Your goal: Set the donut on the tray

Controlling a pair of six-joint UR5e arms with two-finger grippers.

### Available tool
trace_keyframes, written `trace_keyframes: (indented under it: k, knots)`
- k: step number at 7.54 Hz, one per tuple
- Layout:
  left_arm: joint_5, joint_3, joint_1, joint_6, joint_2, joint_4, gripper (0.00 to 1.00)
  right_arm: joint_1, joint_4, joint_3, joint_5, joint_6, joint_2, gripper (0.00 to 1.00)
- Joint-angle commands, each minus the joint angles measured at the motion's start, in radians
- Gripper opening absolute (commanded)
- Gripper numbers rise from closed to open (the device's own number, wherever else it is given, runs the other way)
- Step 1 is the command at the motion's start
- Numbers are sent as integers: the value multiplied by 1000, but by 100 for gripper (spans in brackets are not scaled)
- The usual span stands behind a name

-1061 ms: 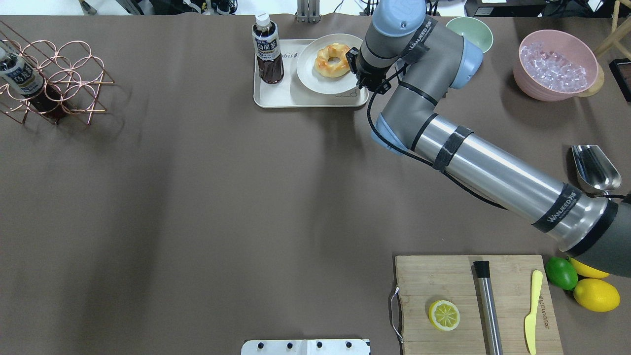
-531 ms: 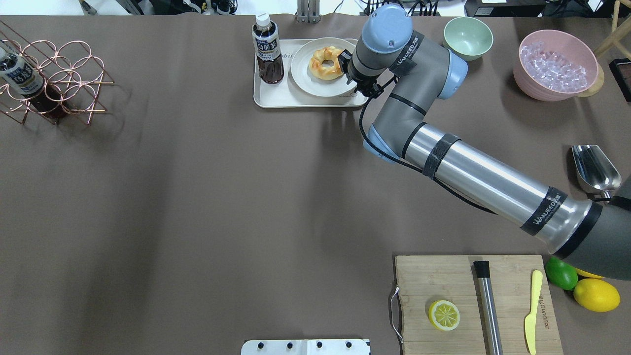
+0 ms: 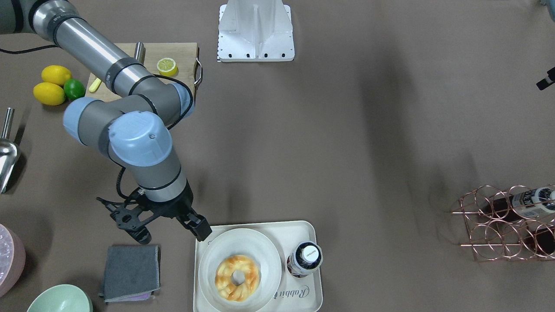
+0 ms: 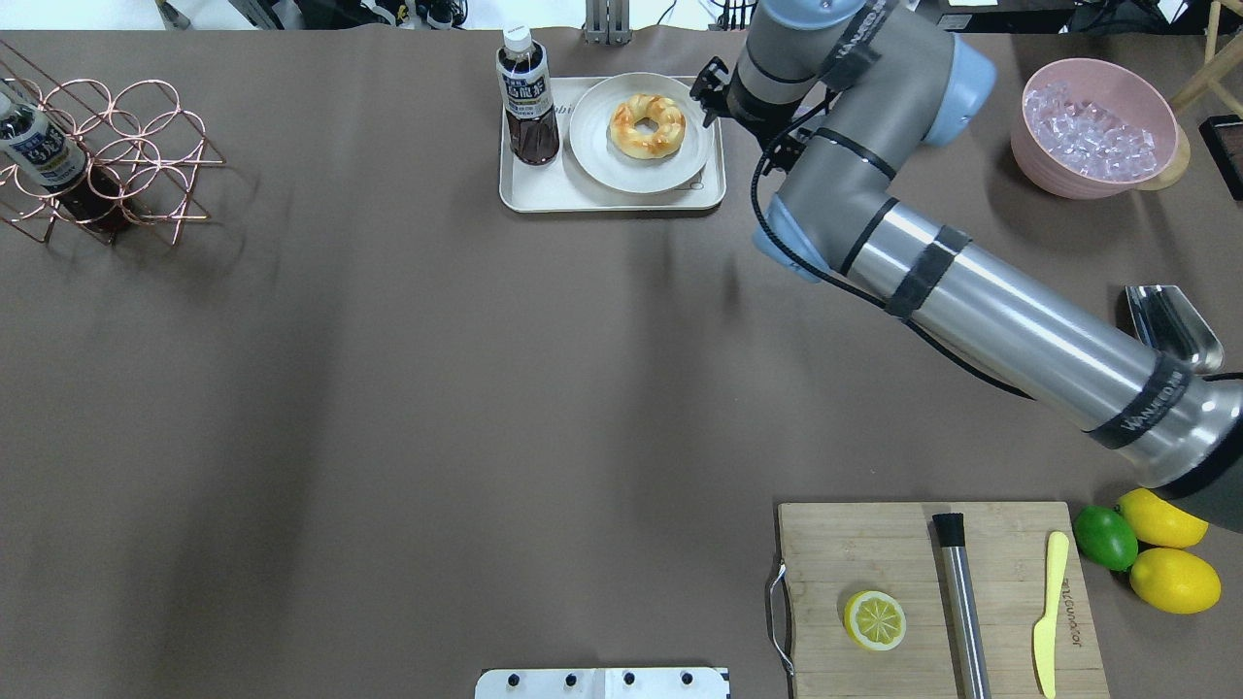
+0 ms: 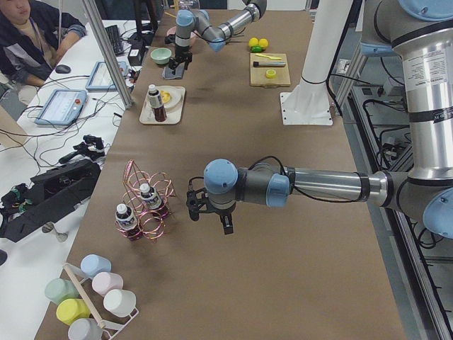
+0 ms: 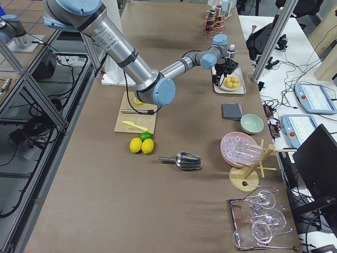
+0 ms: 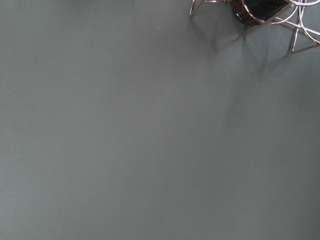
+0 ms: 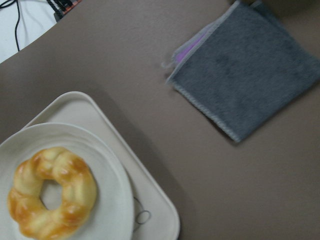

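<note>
The donut lies on a round white plate that sits on the cream tray, beside a dark bottle. The donut also shows in the front view and the right wrist view. My right gripper is open and empty. It hovers just off the tray's corner, apart from the plate, and shows in the overhead view. My left gripper shows clearly only in the exterior left view, over bare table near the wire rack. It is open.
A folded grey cloth and a green bowl lie beside the right gripper. A pink bowl of ice, a metal scoop, a cutting board with a halved lemon, and a copper bottle rack stand around.
The plate with the donut has shifted slightly left on the tray. My right gripper has drawn back from the plate's rim, to the right and away from the tray.
</note>
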Motion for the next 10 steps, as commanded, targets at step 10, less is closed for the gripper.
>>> trace_keyframes:
  k: [10]
  knots:
    - [-13,-3,14,-10,-14,-2,98,642,-271,550,282,-1572,-968,100]
